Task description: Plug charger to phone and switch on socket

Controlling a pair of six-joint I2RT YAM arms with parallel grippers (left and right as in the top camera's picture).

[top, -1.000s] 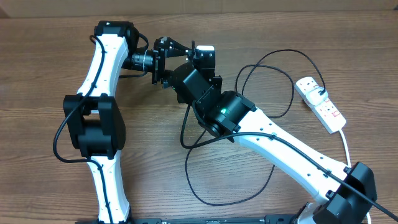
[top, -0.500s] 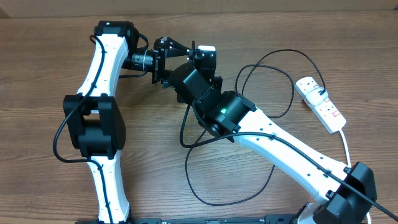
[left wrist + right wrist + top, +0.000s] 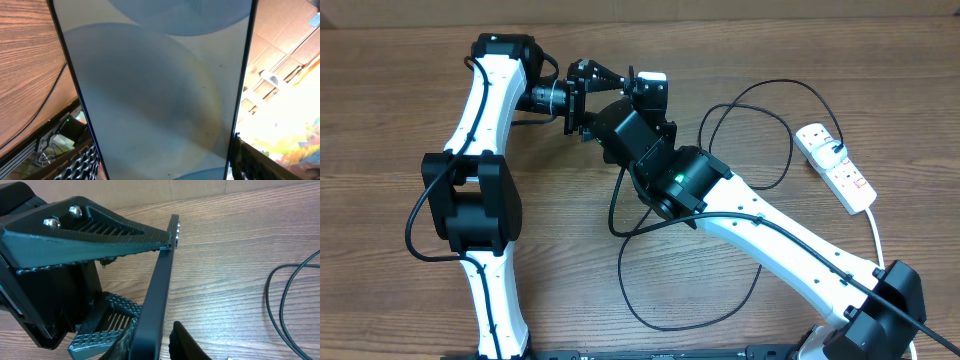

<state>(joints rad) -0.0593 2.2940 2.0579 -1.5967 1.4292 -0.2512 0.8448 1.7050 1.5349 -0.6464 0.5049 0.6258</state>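
The phone point(image 3: 651, 80) is held up off the table near the back, and its pale lit screen point(image 3: 155, 90) fills the left wrist view. My left gripper point(image 3: 165, 167) is shut on the phone's two long edges. In the right wrist view the phone point(image 3: 161, 285) shows edge-on as a thin black slab. My right gripper point(image 3: 155, 337) straddles its lower end, with a narrow gap still showing at the right finger point(image 3: 186, 342). The charger point(image 3: 760, 100) lies in black loops on the table, its free plug hidden. The socket point(image 3: 835, 165) lies at the right.
The left gripper's ribbed fingers point(image 3: 95, 235) cross the right wrist view beside the phone. The socket's thick white cord point(image 3: 873, 225) runs toward the front right. More charger loops point(image 3: 690, 300) lie under my right arm point(image 3: 770, 235). A cardboard wall point(image 3: 200, 190) stands behind the table.
Neither arm has shifted in the overhead view. The right gripper's jaws have been narrowing around the phone's edge.
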